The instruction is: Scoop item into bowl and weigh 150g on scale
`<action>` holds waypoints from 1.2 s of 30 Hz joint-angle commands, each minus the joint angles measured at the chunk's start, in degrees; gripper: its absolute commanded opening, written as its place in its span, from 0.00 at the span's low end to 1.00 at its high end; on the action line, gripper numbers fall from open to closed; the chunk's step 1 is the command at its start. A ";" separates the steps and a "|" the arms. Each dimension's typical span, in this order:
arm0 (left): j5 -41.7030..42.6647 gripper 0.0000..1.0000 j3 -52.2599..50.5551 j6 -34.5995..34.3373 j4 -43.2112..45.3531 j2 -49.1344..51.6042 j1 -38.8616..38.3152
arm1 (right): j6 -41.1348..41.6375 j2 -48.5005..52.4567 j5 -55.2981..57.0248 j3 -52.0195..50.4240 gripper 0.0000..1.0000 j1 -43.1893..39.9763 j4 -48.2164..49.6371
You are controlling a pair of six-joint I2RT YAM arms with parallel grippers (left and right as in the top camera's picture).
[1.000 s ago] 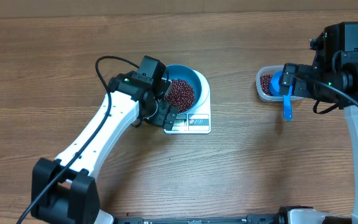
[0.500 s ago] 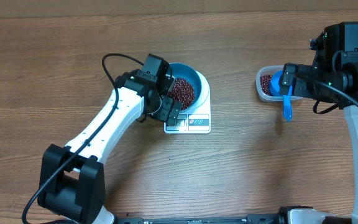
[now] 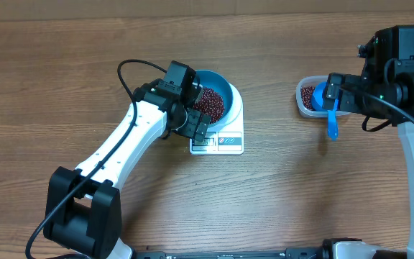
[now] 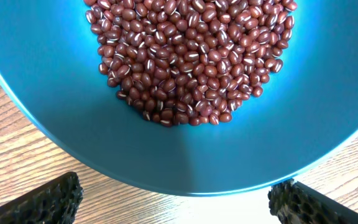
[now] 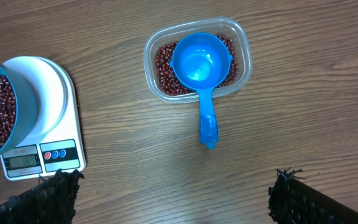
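Left gripper (image 3: 196,117) and right gripper (image 5: 176,198) both gape empty; ease the left clear of the bowl (image 3: 221,85) so the scale (image 3: 228,140) reads true.

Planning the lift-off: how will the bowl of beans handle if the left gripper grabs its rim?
Bowl probably rigid but slippery: its wall looks smooth and glossy. Likely bottom-heavy, with beans heaped in it; they're loose, so tilting would shift them. A push may slide it on the smooth scale.
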 commanded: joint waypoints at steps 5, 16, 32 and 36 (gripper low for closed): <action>0.00 1.00 1.14 1.25 -0.13 0.70 -0.22 | -0.68 -1.05 0.50 1.40 1.00 -0.15 0.11; 1.38 1.00 1.14 1.11 -2.69 0.70 -0.22 | -0.68 -1.05 0.48 1.40 1.00 -0.15 0.11; 3.10 0.99 1.14 1.36 -4.15 -3.87 -0.24 | -0.68 -1.05 0.48 1.40 1.00 -0.15 0.11; 3.10 0.99 1.14 1.33 -6.51 -6.38 -0.24 | -0.68 -1.05 0.48 1.40 1.00 -0.15 0.11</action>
